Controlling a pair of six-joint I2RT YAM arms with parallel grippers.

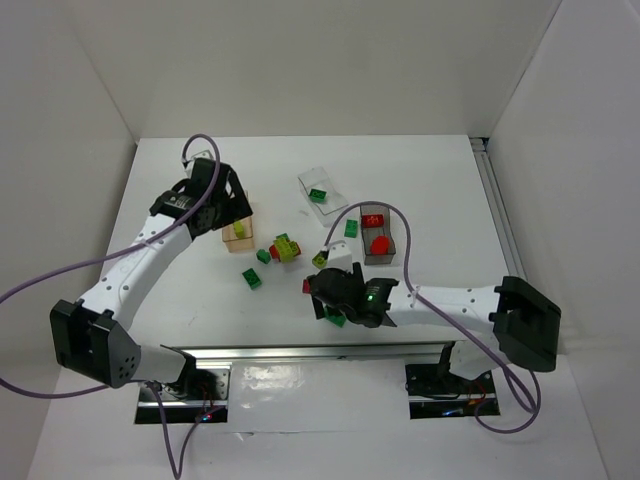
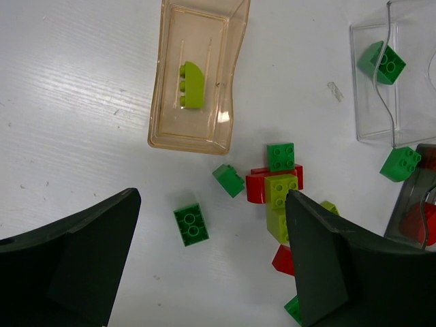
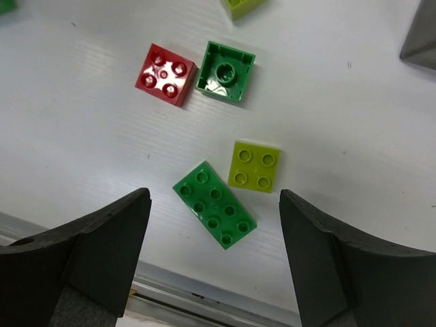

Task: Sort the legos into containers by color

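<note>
1. L claw (image 2: 212, 211): jaws wide apart, nothing clamped, hanging over the white tabletop (image 2: 82, 122).
2. Straight ahead of L claw: amber see-through plastic bin (image 2: 158, 109), upright, w/ one yel-grn rounded studded piece (image 2: 192, 85) lying inside.
3. Btwn L claw's fingertips, off-centre: lone green studded brick (image 2: 191, 225), flat on the table, touching neither finger.
4. Just ahead of the L claw finger on the wrist view's right: tight cluster of a green square brick (image 2: 281, 155), a red brick (image 2: 255, 185) and a yel-grn brick (image 2: 281, 191), all touching. A small tilted green brick (image 2: 228, 180) sits just beside the cluster.
5. Further ahead on that side: clear colourless plastic bin (image 2: 368, 129) w/ a green brick (image 2: 381, 61) inside. Nearer the claw than that, smoky dark-grey bin (image 2: 409, 197) holding a red piece (image 2: 415, 221).
6. An outside green brick (image 2: 400, 163) lies btwn those two bins.
7. R claw (image 3: 214, 204): jaws apart, empty, low over the table near its front edge.
8. Btwn R claw's fingers: green 2x4 brick (image 3: 214, 213), studs up, lying diagonal. A yel-grn 2x2 brick (image 3: 254, 166) is just beside it.
9. Ahead of R claw: red 2x2 brick (image 3: 165, 75), studs up, right next to an upside-down green 2x2 brick (image 3: 225, 71).
</note>
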